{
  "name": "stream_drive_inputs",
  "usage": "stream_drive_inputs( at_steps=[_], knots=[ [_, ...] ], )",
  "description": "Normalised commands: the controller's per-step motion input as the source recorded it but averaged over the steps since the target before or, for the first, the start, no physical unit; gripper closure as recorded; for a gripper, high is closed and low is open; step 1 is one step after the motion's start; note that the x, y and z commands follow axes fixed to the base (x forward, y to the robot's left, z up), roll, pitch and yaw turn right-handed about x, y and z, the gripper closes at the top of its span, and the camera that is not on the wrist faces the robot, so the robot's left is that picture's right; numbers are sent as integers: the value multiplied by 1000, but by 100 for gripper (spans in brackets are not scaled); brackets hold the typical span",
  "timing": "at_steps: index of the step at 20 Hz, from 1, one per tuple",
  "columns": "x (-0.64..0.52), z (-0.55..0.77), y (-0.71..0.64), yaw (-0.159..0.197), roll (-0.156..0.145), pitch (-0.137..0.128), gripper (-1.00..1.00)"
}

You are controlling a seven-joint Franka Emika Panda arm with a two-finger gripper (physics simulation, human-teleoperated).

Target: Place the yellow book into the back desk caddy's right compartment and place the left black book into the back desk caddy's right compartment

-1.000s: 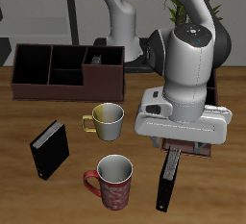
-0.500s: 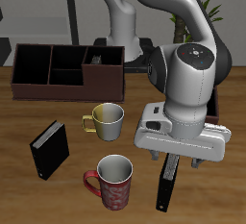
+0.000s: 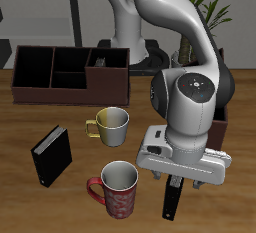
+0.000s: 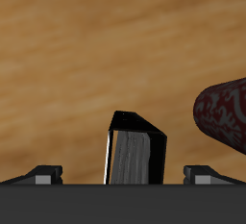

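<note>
The left black book (image 3: 173, 199) stands on edge near the table's front edge; in the wrist view the black book (image 4: 135, 151) shows its grey page edges. My gripper (image 3: 180, 183) is low over it and open, one finger on each side of its upper end, not touching. In the wrist view my gripper (image 4: 123, 175) has its fingertips (image 4: 44, 173) well apart from the book. The back desk caddy (image 3: 40, 85) is far off at the back. A greyish-tan book, apparently the yellow book (image 3: 100, 57), sticks up from its right compartment (image 3: 110, 75).
A red patterned mug (image 3: 118, 188) stands close beside the held-over book, also seen as the red mug (image 4: 224, 112). An olive mug (image 3: 111, 125) sits mid-table. A second black book (image 3: 50, 155) leans near the other side. Another brown caddy (image 3: 226, 105) is mostly hidden behind the arm.
The gripper has come down and toward the table's front edge, so its open fingers now straddle the top of the black book. The book, mugs and caddies have not moved.
</note>
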Motion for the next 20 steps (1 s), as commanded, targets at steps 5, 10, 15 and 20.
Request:
stream_drive_inputs(
  at_steps=[5, 10, 15, 20],
  knots=[
    [-94, -252, -39, -24, 27, 32, 100],
    [-299, 250, -117, -66, 27, -14, 100],
    [-547, 928, 107, 51, 48, -122, 100],
    [-631, 1063, -72, 42, -5, -119, 100]
  ],
)
